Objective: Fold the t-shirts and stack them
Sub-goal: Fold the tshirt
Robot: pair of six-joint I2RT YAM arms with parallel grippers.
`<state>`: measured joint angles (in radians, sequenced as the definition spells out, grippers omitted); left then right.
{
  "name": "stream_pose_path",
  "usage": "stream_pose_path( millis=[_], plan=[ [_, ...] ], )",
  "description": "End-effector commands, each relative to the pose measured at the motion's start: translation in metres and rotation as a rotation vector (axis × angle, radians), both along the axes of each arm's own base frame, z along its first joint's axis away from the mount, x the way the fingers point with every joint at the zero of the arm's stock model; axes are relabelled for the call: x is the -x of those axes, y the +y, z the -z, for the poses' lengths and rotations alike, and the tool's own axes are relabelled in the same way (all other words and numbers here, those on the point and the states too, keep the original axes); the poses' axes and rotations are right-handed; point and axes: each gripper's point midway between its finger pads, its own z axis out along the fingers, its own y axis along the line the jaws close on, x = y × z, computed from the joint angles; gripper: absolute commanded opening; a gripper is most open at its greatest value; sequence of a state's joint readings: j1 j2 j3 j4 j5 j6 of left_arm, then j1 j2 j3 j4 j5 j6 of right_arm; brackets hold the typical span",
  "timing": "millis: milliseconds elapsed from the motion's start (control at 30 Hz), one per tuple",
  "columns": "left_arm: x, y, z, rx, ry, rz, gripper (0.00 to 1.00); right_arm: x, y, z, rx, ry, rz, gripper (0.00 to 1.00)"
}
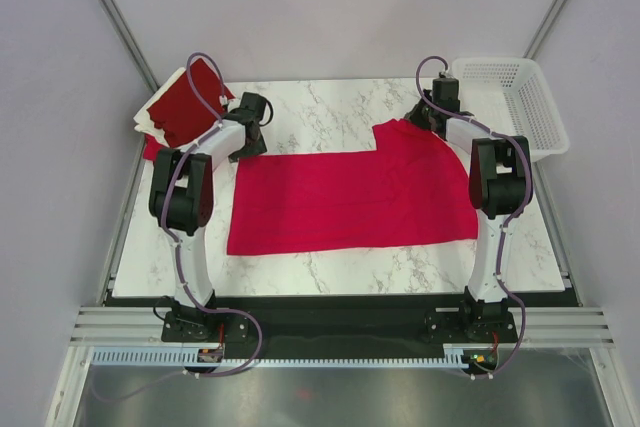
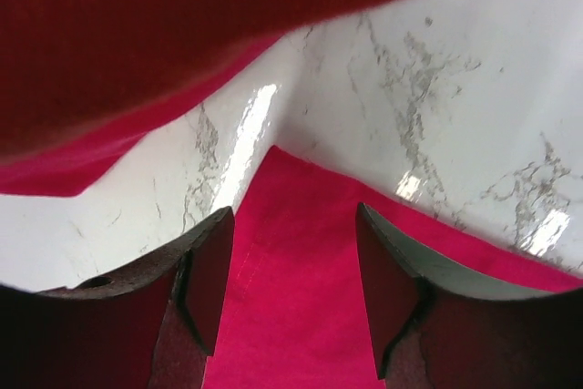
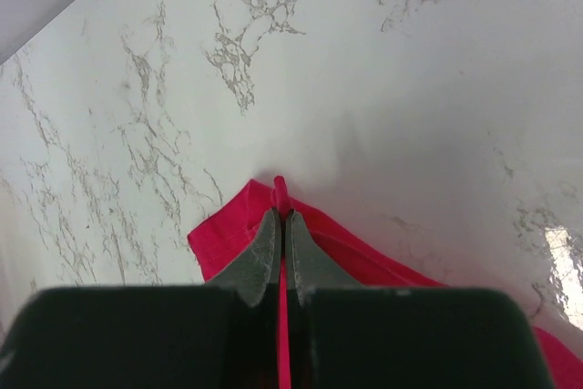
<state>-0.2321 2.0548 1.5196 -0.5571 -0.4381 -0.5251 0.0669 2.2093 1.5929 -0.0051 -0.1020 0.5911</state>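
Observation:
A bright crimson t-shirt (image 1: 350,197) lies spread flat on the marble table. My left gripper (image 1: 248,143) is at its far left corner. In the left wrist view that gripper (image 2: 296,284) is open, its fingers (image 2: 208,280) standing apart on either side of the shirt's corner (image 2: 291,225). My right gripper (image 1: 426,117) is at the shirt's far right sleeve, and in the right wrist view it (image 3: 281,225) is shut on a thin pinched fold of crimson fabric (image 3: 228,234). A pile of dark red and cream t-shirts (image 1: 178,107) sits at the far left corner.
A white plastic lattice basket (image 1: 512,97) stands at the far right corner of the table. The dark red pile (image 2: 137,25) hangs across the top of the left wrist view, close to the left gripper. Bare marble (image 1: 330,107) shows behind the shirt.

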Motion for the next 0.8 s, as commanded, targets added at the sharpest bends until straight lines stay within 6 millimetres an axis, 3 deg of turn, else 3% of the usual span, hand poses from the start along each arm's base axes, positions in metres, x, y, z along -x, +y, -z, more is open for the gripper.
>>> stream_pose_path(
  millis=[0, 233, 433, 567, 633, 667, 767],
  plan=[
    [-0.028, 0.001, -0.010, -0.031, -0.075, 0.005, 0.63, -0.008, 0.004, -0.003, -0.028, -0.036, -0.014, 0.00],
    [-0.040, -0.001, -0.003, -0.027, -0.074, 0.005, 0.59, -0.009, 0.007, 0.001, -0.036, -0.029, -0.029, 0.00],
    [-0.032, -0.002, 0.004, -0.010, -0.050, -0.025, 0.51, -0.009, 0.009, 0.002, -0.045, -0.026, -0.034, 0.00],
    [-0.029, -0.001, 0.008, -0.010, -0.031, -0.040, 0.35, -0.008, 0.009, 0.006, -0.046, -0.017, -0.036, 0.00],
    [-0.030, -0.003, 0.008, -0.005, -0.030, -0.033, 0.19, -0.008, 0.009, 0.005, -0.048, -0.018, -0.037, 0.00],
    [-0.031, -0.004, 0.011, -0.003, -0.020, -0.025, 0.05, -0.008, 0.009, 0.005, -0.048, -0.018, -0.037, 0.00],
    [-0.031, -0.006, 0.012, 0.001, -0.017, -0.019, 0.02, -0.008, 0.009, 0.005, -0.048, -0.019, -0.041, 0.00]
  ],
)
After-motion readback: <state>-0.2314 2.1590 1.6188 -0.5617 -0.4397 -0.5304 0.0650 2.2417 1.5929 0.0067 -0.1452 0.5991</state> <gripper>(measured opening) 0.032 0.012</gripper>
